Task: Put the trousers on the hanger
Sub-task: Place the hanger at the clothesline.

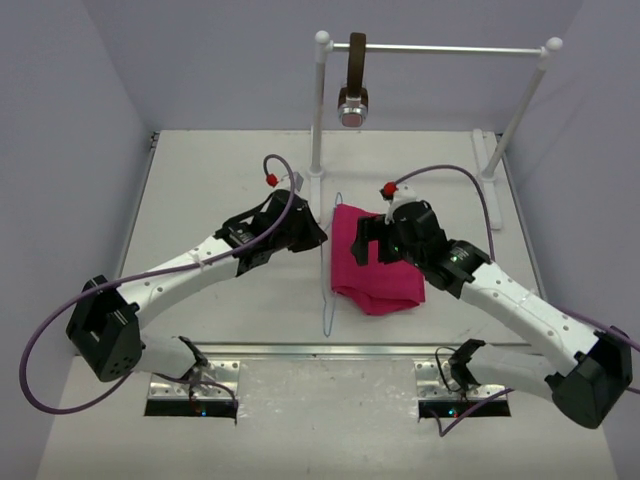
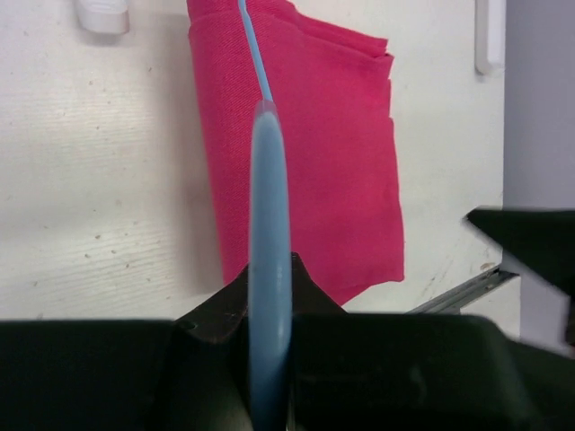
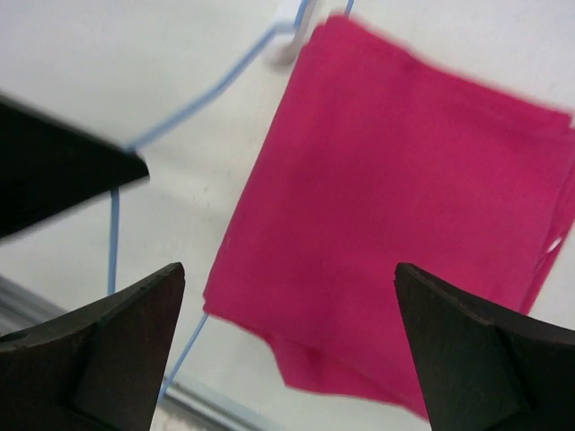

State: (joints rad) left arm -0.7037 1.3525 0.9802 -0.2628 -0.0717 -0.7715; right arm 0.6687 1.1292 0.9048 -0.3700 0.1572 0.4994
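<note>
The magenta trousers (image 1: 375,262) hang folded over the hanger's bar, above the table's middle. The thin pale blue hanger (image 1: 327,280) stands on edge along their left side. My left gripper (image 1: 312,232) is shut on the hanger; in the left wrist view the blue frame (image 2: 269,224) runs up between the closed jaws (image 2: 269,310), with the trousers (image 2: 323,153) hanging from it beyond. My right gripper (image 1: 368,240) is open and empty above the trousers' upper left part. In the right wrist view its fingertips (image 3: 135,323) stand wide apart over the trousers (image 3: 386,206), with the hanger wire (image 3: 202,94) to the left.
A white clothes rack with a metal bar (image 1: 440,47) stands at the table's back. A brown strap with a round metallic end (image 1: 354,90) hangs from it. A rack post (image 1: 318,110) stands just behind the hanger. A metal rail (image 1: 330,350) edges the table front.
</note>
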